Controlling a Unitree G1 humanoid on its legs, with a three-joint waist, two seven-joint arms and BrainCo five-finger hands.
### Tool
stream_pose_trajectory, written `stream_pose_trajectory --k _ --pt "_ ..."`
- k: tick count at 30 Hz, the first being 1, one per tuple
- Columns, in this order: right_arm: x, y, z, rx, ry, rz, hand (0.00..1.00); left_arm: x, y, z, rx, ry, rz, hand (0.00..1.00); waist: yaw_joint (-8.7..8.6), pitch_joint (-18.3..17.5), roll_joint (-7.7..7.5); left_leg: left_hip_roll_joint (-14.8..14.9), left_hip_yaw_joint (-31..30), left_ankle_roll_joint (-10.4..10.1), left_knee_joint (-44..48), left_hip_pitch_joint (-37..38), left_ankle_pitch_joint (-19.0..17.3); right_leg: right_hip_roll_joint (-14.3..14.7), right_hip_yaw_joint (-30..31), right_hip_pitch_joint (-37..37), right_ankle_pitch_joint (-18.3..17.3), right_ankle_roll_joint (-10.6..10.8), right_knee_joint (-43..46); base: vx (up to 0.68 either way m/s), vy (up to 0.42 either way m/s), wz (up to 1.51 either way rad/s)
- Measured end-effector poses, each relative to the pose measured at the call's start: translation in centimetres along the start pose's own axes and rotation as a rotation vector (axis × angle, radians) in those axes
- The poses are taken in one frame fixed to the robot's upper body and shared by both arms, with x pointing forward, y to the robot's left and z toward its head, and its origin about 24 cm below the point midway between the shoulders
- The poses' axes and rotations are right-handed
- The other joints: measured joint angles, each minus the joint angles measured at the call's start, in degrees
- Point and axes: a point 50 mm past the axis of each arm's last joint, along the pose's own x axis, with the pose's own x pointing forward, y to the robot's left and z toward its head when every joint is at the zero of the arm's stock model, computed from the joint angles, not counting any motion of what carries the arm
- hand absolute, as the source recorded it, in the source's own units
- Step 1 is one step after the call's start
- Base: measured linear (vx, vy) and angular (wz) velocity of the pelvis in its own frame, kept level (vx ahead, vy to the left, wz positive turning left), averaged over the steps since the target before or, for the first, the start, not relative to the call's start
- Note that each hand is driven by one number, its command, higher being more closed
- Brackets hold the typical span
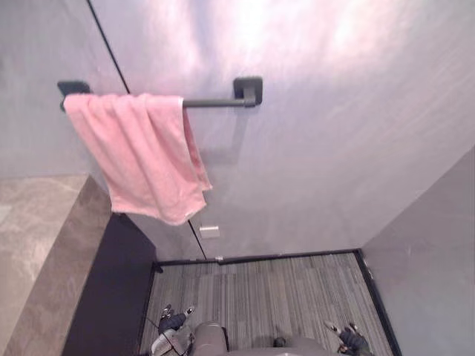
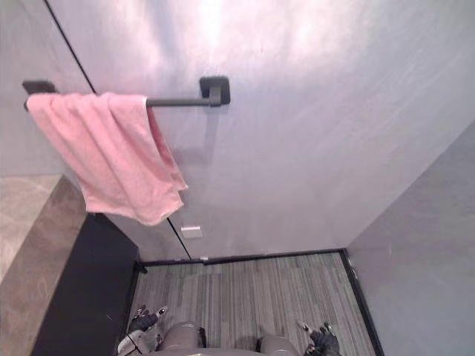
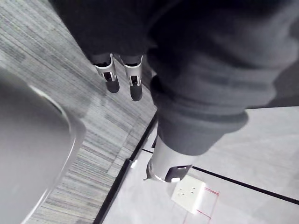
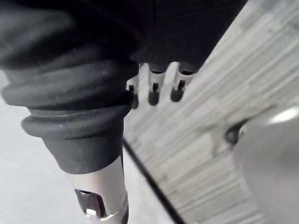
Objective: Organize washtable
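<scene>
A pink towel hangs folded over the left part of a dark wall bar, its lower corner drooping away from the washtable. The washtable's grey marble top runs along the left edge above a dark cabinet front. My left hand hangs low over the striped carpet beside the cabinet. Its fingers are straight and hold nothing. My right hand hangs at the lower right by the side wall, its fingers relaxed and empty too.
A white wall socket sits low on the grey wall under the towel, and is seen close in the left wrist view as the socket. Striped carpet lies between the cabinet and a grey side wall.
</scene>
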Motion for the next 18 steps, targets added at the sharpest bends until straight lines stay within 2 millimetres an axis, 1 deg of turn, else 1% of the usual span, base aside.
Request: stream_pose_trajectory --k 1,2,3,4,5,6,7,9,10,11,12,13,15,16,18 --pt "0.0 0.2 0.0 0.002 -0.005 0.007 0.00 0.0 -0.1 -0.1 -0.002 0.004 -0.002 0.00 -0.11 -0.2 0.34 0.5 0.3 -0.9 -5.4 0.5 1.2 -0.1 -0.4 0.6 -0.2 0.3 -0.4 0.26 0.058 0.15" --pt "0.0 -0.2 0.3 0.008 -0.017 -0.002 0.00 -0.2 -0.5 -0.5 -0.009 0.016 -0.007 0.00 -0.25 -1.0 1.49 0.8 0.0 -0.3 -16.8 1.0 11.0 0.2 -0.9 0.9 -1.1 1.6 -0.4 0.27 0.099 0.26" --pt "0.0 -0.7 0.5 0.009 -0.019 -0.017 0.00 -0.2 -0.7 -0.8 -0.010 0.024 -0.011 0.00 -0.31 -1.7 2.45 0.6 -0.6 -1.6 -20.0 1.1 13.5 0.6 -1.3 0.9 -2.0 2.1 -0.4 0.31 0.134 0.49" --pt "0.0 -0.8 -0.1 0.031 0.004 -0.033 0.00 -0.1 -0.4 -0.5 -0.002 0.024 -0.003 0.00 -0.58 -2.4 1.09 -2.0 -1.2 -2.2 -25.0 3.6 13.4 -1.1 -1.7 1.1 -3.6 2.7 -0.3 0.23 0.125 0.61" --pt "-0.2 -0.9 -0.9 0.042 0.029 -0.048 0.00 0.0 -0.1 -0.3 -0.012 0.017 0.017 0.00 -0.51 -2.6 -0.20 -3.8 -1.6 -2.3 -30.7 5.9 15.0 -2.4 -2.1 1.3 -3.7 2.7 -0.4 0.20 0.105 0.60" --pt "-0.3 -0.9 -1.3 0.050 0.045 -0.055 0.00 0.1 0.1 -0.1 -0.022 0.013 0.031 0.00 -0.46 -2.8 -0.93 -4.6 -1.6 -2.0 -33.0 6.8 16.3 -3.1 -2.1 1.4 -3.7 2.7 -0.5 0.14 0.114 0.61" --pt "-0.6 -1.1 -2.2 0.070 0.069 -0.072 0.00 0.1 0.8 0.3 -0.049 -0.006 0.080 0.00 -0.41 -3.4 -1.98 -6.5 -2.1 -1.6 -38.9 9.4 18.9 -4.2 -2.2 2.3 -3.8 2.8 -1.4 0.09 0.072 0.43" --pt "-0.7 -1.2 -2.4 0.072 0.072 -0.077 0.00 0.1 1.4 1.1 -0.066 -0.048 0.112 0.00 -0.46 -3.6 -2.25 -7.5 -3.0 -1.4 -42.0 10.8 20.3 -4.8 -2.4 2.7 -4.2 3.2 -1.9 0.05 0.046 0.37" --pt "-0.8 -1.5 -2.6 0.063 0.075 -0.087 0.00 0.2 1.7 3.3 -0.079 -0.145 0.136 0.00 -0.43 -3.9 -2.47 -8.5 -4.0 -1.3 -45.0 11.4 21.9 -5.4 -2.8 2.8 -5.3 3.4 -2.5 -0.01 0.015 0.35" --pt "-0.8 -1.6 -2.6 0.058 0.075 -0.091 0.00 0.2 1.7 4.4 -0.083 -0.190 0.141 0.00 -0.44 -3.9 -2.39 -8.8 -4.5 -1.2 -46.1 11.6 22.6 -5.6 -3.1 2.7 -5.6 3.8 -2.5 -0.05 0.000 0.48" --pt "-0.9 -1.9 -2.7 0.051 0.077 -0.103 0.00 0.1 1.9 6.9 -0.091 -0.297 0.149 0.00 -0.53 -3.7 -2.13 -9.1 -5.2 -1.2 -46.9 11.4 23.4 -5.8 -3.7 2.7 -6.1 3.9 -2.5 -0.06 -0.007 0.30" --pt "-0.9 -2.0 -2.7 0.049 0.076 -0.112 0.00 -0.1 2.0 8.1 -0.098 -0.353 0.155 0.00 -0.52 -3.7 -1.91 -9.1 -5.4 -1.3 -47.0 11.4 23.5 -5.8 -3.7 2.7 -6.2 3.8 -2.5 -0.09 0.002 0.21" --pt "-1.0 -2.7 -2.6 -0.011 0.065 -0.121 0.00 -1.6 2.5 12.9 -0.136 -0.583 0.178 0.00 -0.39 -4.0 -1.30 -9.1 -6.3 -1.3 -47.3 11.5 23.5 -5.7 -3.8 3.0 -6.4 3.9 -2.6 -0.08 0.012 0.06" --pt "-1.0 -2.8 -2.5 -0.031 0.062 -0.117 0.00 -2.1 2.5 14.0 -0.146 -0.638 0.176 0.00 -0.40 -4.0 -1.17 -9.1 -6.4 -1.3 -47.3 11.5 23.5 -5.7 -3.9 3.1 -6.4 3.9 -2.6 -0.07 0.021 0.09" --pt "-1.1 -3.1 -2.7 -0.068 0.067 -0.111 0.00 -4.0 2.5 17.4 -0.172 -0.818 0.160 0.00 -0.45 -4.0 -0.99 -9.1 -6.5 -1.3 -47.3 11.5 23.5 -5.6 -4.0 3.8 -6.5 3.7 -3.5 -0.06 0.029 0.09"
